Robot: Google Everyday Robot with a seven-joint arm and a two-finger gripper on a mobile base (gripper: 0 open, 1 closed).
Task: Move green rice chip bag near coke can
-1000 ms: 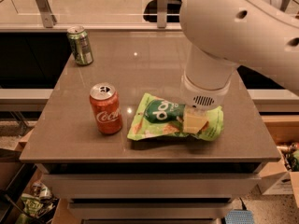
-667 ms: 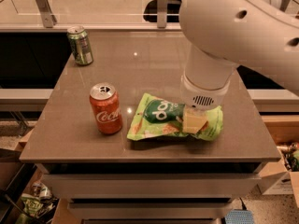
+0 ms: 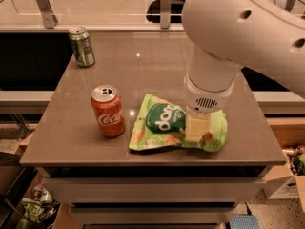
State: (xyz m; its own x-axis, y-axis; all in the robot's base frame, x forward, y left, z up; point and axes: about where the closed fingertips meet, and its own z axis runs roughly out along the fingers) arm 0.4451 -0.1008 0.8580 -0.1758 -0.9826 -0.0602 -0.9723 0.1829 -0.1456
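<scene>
The green rice chip bag [image 3: 164,125] lies flat on the brown table [image 3: 143,70], toward the front right. The coke can [image 3: 108,111] stands upright just left of it, a small gap apart. My gripper [image 3: 198,128] points straight down over the bag's right half, with a pale finger [image 3: 197,129] touching or just above the bag. The big white arm hides the rest of the gripper.
A green soda can [image 3: 82,46] stands at the table's back left corner. The table's front edge is close below the bag. Cardboard boxes [image 3: 286,185] sit on the floor at the right, clutter at lower left.
</scene>
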